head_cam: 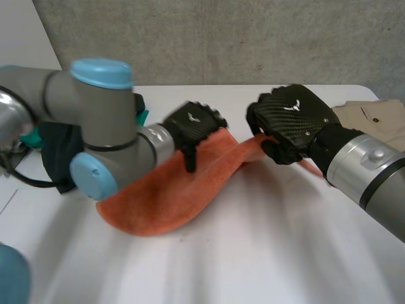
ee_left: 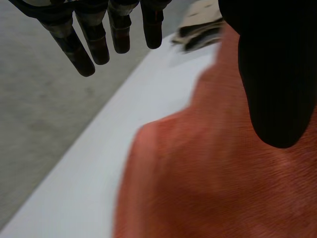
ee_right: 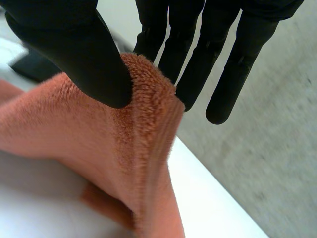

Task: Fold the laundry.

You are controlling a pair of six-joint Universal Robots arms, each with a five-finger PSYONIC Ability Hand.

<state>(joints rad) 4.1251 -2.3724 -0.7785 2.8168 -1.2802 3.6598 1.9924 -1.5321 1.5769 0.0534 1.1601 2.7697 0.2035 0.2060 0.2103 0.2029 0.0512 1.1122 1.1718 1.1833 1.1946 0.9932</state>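
Note:
An orange towel (head_cam: 171,196) lies crumpled across the middle of the white table (head_cam: 266,253), with its right end lifted. My right hand (head_cam: 294,120) holds that raised end. In the right wrist view the thumb (ee_right: 74,44) presses a folded edge of the towel (ee_right: 143,99) against the straight fingers (ee_right: 223,49). My left hand (head_cam: 193,126) hovers over the towel's upper middle. In the left wrist view its fingers (ee_left: 94,39) are straight and spread, and its thumb (ee_left: 277,74) hangs above the towel (ee_left: 208,178), gripping nothing.
A beige garment (head_cam: 373,117) lies at the back right of the table, beyond my right hand. Dark teal clothes (head_cam: 57,152) are piled at the left behind my left arm. The table's far edge runs just past both hands.

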